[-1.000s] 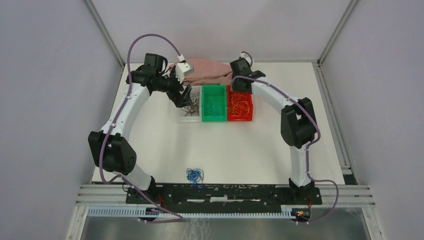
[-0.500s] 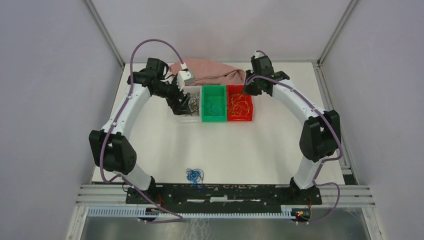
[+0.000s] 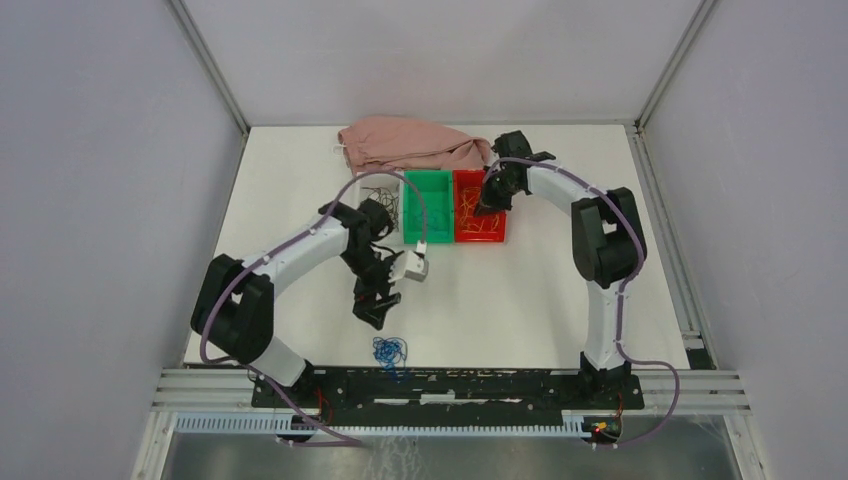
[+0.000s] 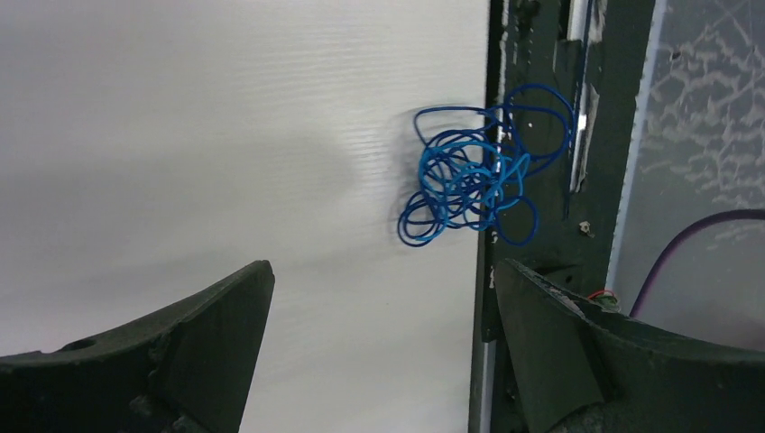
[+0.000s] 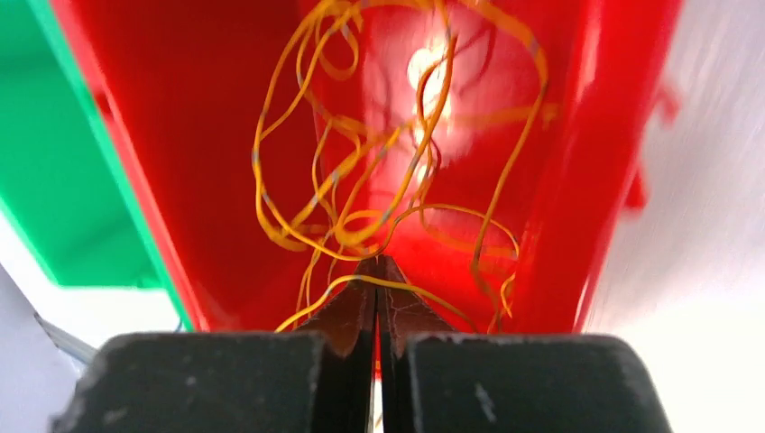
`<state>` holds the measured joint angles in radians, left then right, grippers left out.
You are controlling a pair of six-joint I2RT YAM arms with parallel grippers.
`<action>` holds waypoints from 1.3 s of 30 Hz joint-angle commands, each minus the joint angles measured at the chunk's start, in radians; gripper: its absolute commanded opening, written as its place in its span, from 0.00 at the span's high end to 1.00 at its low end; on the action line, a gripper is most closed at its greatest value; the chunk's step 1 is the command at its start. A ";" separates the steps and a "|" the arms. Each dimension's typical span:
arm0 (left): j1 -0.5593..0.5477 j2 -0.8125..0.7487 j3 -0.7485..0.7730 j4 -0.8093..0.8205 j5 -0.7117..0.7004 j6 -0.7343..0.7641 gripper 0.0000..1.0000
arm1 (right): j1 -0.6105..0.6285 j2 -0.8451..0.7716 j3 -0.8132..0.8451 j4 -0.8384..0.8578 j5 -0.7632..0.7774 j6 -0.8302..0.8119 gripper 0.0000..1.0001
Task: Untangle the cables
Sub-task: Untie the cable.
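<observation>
A tangle of blue cables [image 3: 390,350] [image 4: 474,176] lies at the table's near edge, partly over the black base rail [image 4: 622,90]. My left gripper [image 3: 378,300] [image 4: 383,298] hovers just behind it, open, with only bare table between the fingers. Yellow-orange cables [image 3: 478,215] [image 5: 379,180] lie loose in the red bin [image 3: 481,238] [image 5: 595,180]. My right gripper [image 3: 490,197] [image 5: 377,263] is down in that bin and shut. One yellow wire runs across its tips; whether it is pinched I cannot tell. Dark cables [image 3: 380,200] sit in a clear bin.
A green bin [image 3: 427,237] [image 5: 81,180] stands between the clear bin [image 3: 368,183] and the red one. A pink cloth [image 3: 410,145] lies behind the bins. The left arm's purple hose [image 3: 415,200] arcs over the green bin.
The left arm swung from the clear bin at the back to the front, near the blue tangle. The right gripper moved over the red bin, dipped in and closed.
</observation>
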<state>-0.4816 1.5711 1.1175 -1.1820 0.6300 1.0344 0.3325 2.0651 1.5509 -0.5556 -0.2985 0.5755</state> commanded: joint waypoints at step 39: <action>-0.095 -0.138 -0.091 0.470 -0.277 -0.207 0.97 | 0.019 -0.511 -0.325 0.238 0.111 0.105 0.87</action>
<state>-0.6552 1.4677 0.8803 -0.7059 0.4049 0.8204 0.3481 1.6264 1.2400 -0.3672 -0.2047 0.6743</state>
